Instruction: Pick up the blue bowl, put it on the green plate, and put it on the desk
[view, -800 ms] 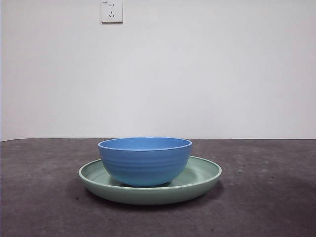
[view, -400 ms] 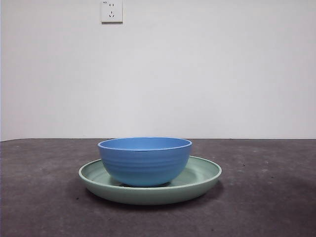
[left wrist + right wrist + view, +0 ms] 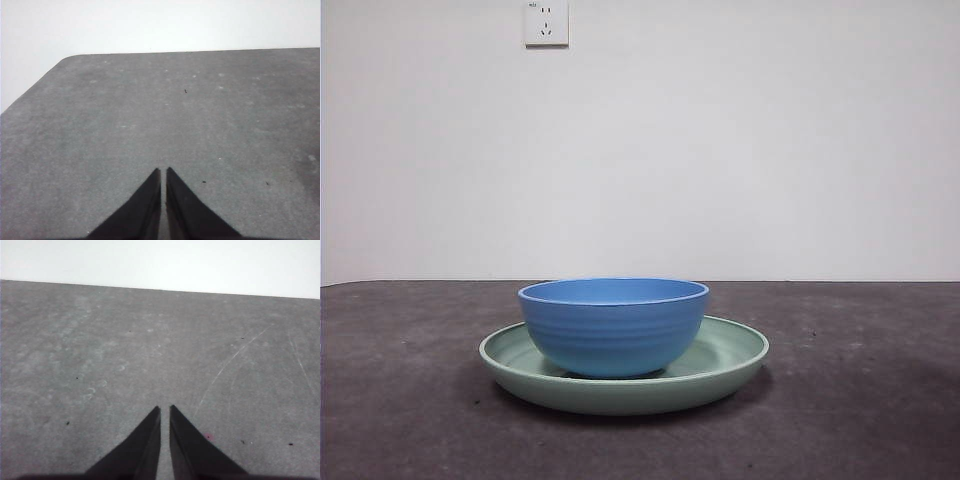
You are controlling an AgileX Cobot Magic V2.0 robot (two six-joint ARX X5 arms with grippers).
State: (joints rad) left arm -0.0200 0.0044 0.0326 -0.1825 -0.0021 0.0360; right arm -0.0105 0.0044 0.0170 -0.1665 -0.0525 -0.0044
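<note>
nothing has moved since the earlier frames: the one blue bowl [image 3: 613, 325] sits upright inside the one green plate [image 3: 730, 358], which rests on the desk [image 3: 880, 400] near the middle, so i judge the bowl-on-plate step done, with either the lift back to the desk left or the task already finished. counting outward, there is one bowl, one plate, one wall socket [image 3: 546, 22] high on the far wall, and two grippers out of the front view, the left gripper [image 3: 163, 172] and the right gripper [image 3: 165, 410], each over bare desk with its jaws nearly together and holding nothing.
</note>
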